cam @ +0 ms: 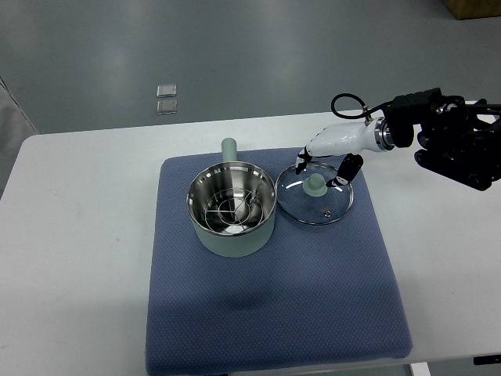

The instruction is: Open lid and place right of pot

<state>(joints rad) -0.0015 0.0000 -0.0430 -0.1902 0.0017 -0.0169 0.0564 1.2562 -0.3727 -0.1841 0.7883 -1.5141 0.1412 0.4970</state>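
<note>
A pale green pot (232,213) with a steel inside and a steamer rack stands open on the blue mat (274,298), its handle pointing away from me. The glass lid (315,196) with a pale green knob lies flat on the mat just right of the pot. My right hand (322,169) hovers over the far side of the lid, its dark fingers spread on either side of the knob and holding nothing. The left arm is out of view.
The mat lies on a white table (78,235). Two small clear squares (167,98) lie on the grey floor beyond the table. The right arm's black wrist and cable (438,129) reach in from the right edge.
</note>
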